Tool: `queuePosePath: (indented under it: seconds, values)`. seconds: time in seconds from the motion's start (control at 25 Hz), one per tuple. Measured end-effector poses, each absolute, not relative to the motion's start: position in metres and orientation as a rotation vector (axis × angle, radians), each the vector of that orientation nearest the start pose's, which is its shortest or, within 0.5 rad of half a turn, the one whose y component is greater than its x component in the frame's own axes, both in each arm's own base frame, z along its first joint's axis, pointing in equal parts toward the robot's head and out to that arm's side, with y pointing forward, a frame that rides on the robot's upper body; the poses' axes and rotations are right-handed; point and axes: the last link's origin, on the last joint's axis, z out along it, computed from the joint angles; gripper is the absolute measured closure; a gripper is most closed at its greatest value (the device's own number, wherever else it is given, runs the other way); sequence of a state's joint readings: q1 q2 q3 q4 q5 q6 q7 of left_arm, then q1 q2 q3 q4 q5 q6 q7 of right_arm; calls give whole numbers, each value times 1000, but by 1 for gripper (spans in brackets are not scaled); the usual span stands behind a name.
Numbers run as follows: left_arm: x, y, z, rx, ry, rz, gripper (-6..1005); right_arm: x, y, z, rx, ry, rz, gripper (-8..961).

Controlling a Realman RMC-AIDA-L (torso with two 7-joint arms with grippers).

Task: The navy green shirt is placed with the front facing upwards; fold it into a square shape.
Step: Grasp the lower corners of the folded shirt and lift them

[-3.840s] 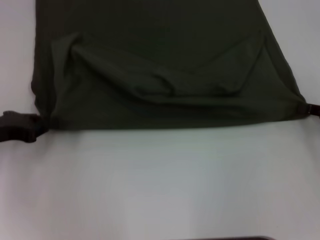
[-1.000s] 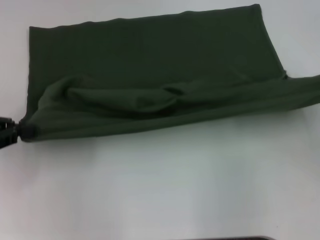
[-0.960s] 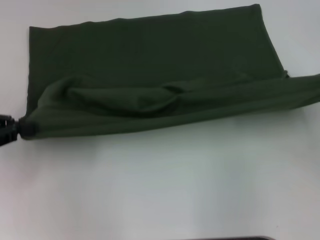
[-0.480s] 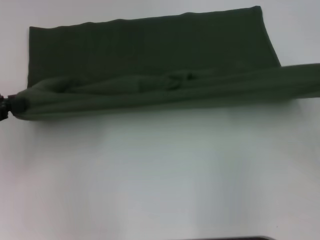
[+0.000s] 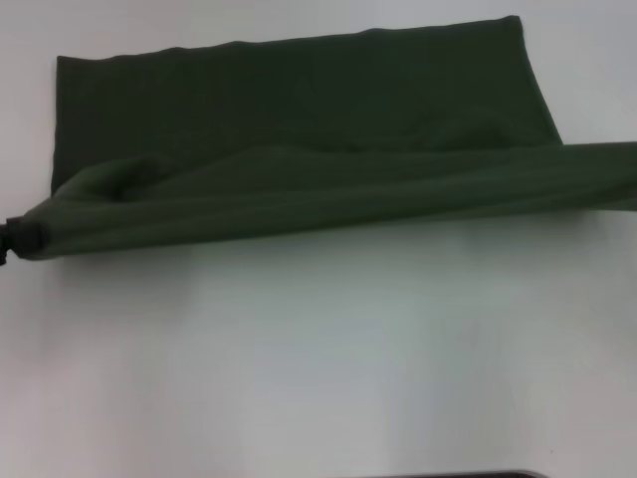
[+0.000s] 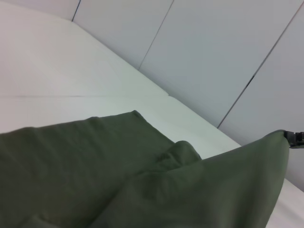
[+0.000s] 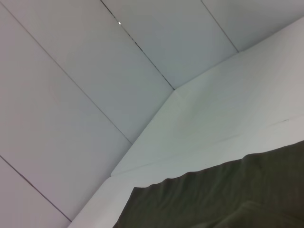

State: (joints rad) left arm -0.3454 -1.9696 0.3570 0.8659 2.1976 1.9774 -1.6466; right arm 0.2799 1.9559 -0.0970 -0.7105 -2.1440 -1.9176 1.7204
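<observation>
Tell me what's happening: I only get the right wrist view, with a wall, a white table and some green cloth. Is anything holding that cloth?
Observer: Yes. In the head view the left gripper pinches one near corner of the shirt, far to the left.
Operator: And the other corner?
Observer: The left wrist view shows the right gripper pinching it, raised off the table.
Operator: So is it folded?
Observer: Not flat yet. The head view shows the near edge lifted in a taut band between both grippers, while the far part lies flat.
</observation>
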Motion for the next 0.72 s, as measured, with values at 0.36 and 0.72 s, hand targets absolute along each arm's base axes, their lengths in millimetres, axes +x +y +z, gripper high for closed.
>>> queuePosePath:
  seconds: [0.36, 0.72]
  values:
    - [-333, 238, 88, -2650, -1106, -663, 961, 367, 215, 101, -2193, 1327, 977, 901]
    - [-338, 232, 80, -2684, -1158, -591, 962, 372, 201, 91, -2192, 1359, 955, 902]
